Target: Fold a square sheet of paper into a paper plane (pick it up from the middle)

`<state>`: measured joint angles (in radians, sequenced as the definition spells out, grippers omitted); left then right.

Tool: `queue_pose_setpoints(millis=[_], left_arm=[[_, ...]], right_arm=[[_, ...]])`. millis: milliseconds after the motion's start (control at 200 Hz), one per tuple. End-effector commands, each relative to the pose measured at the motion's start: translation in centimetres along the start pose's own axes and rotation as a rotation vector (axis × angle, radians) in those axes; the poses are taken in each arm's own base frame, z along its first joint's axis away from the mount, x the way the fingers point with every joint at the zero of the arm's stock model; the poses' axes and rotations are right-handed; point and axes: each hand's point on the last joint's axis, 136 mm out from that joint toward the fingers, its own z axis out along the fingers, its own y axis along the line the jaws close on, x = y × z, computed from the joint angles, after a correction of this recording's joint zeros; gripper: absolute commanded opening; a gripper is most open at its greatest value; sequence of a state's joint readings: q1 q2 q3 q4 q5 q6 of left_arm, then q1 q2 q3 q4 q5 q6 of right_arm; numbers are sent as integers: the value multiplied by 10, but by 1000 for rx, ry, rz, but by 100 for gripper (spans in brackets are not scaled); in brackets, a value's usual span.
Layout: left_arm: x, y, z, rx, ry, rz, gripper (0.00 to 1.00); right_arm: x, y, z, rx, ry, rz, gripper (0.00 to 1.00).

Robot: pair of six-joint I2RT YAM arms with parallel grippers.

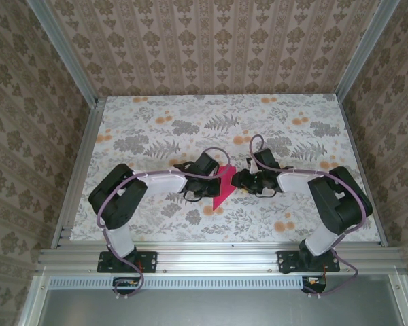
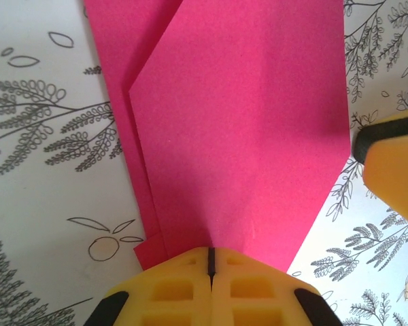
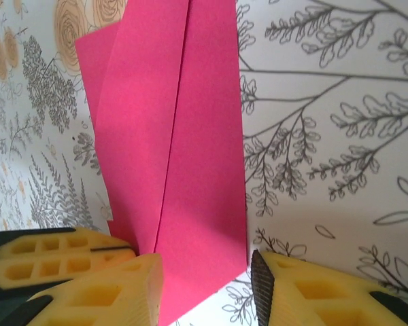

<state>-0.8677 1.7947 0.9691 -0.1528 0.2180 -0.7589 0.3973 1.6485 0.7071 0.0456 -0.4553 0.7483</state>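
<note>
Left pincer (image 2: 211,261), shut, pins the folded pink sheet (image 2: 245,136) stretching ahead of it on the bench (image 2: 41,204); right pincer (image 3: 204,285) stands half open astride its corner, holding nothing. Snagging that loose flap could skew the crease

Right pincer (image 3: 204,275) fingers (image 3: 326,299): matt yellow moulded plastic, black ribbed pad. Between them, smooth matt magenta folded paper (image 3: 190,136). Beneath, a smooth printed table (image 3: 326,136) surface.
</note>
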Motion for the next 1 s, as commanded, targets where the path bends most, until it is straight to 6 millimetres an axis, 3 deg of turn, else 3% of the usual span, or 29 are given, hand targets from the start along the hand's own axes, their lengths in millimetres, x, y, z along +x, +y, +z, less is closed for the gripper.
queue_pose_setpoints(millis=[0, 140, 480, 995], left_arm=[[17, 15, 7, -17, 48, -28, 0], [18, 14, 7, -10, 47, -34, 0], [18, 14, 7, 1, 49, -41, 0], [15, 3, 8, 104, 28, -79, 0]], right_arm=[[-5, -7, 5, 47, -6, 34, 41], [-4, -6, 10, 31, 13, 53, 41], [-8, 20, 4, -87, -1, 43, 41], [-2, 21, 11, -136, 14, 32, 41]])
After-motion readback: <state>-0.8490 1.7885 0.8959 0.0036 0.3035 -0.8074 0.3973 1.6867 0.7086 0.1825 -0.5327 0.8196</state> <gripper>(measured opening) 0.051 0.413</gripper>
